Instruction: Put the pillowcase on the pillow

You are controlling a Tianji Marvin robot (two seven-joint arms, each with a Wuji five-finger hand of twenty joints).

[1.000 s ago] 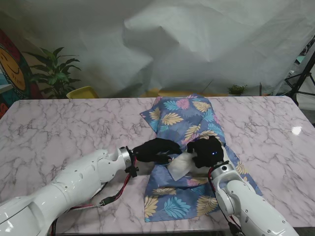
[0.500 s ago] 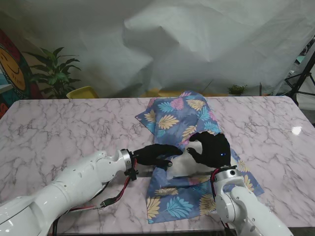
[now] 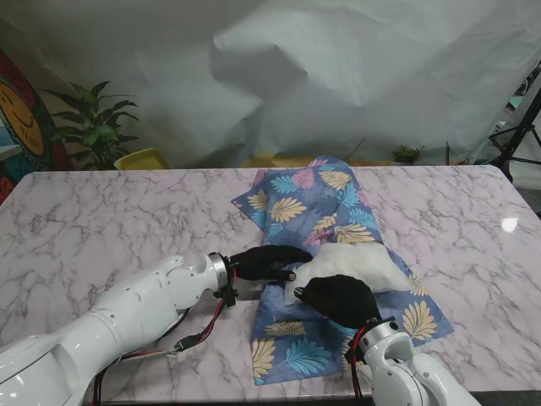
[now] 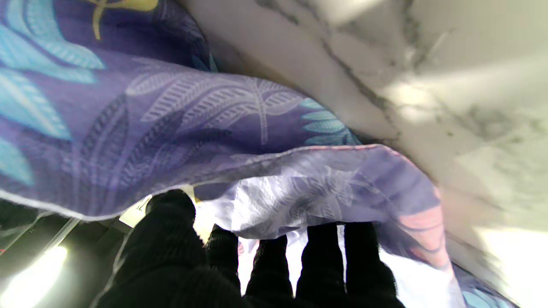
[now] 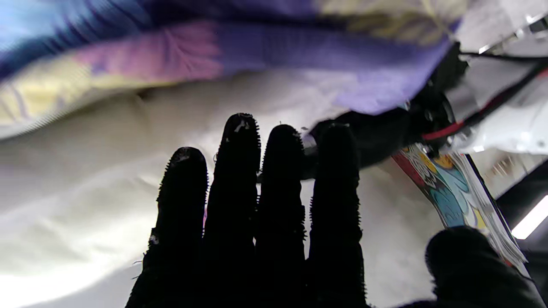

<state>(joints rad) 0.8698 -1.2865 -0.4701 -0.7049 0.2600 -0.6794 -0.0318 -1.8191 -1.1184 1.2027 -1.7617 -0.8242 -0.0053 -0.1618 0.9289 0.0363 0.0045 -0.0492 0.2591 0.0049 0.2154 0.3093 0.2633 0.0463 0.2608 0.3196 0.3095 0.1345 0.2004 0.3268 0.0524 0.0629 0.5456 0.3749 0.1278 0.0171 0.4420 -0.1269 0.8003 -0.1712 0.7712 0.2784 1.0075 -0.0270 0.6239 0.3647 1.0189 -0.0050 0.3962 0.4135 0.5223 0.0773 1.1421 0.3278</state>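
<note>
A blue pillowcase with a leaf print lies across the middle of the marble table. A white pillow rests on its nearer half, with the far end under the cloth. My left hand is open at the pillowcase's left edge; the left wrist view shows the hem at the tips of thumb and fingers. My right hand lies on the pillow's near side. In the right wrist view its fingers stretch flat against the white pillow, holding nothing, with the lifted cloth beyond them.
A potted plant and a yellow object stand past the table's far left edge. A black tripod is at the far right. White sheeting hangs behind the table.
My right hand has come off the top of the pillow and drawn back toward me to its near side. More of the white pillow now shows. My left hand has hardly moved.
</note>
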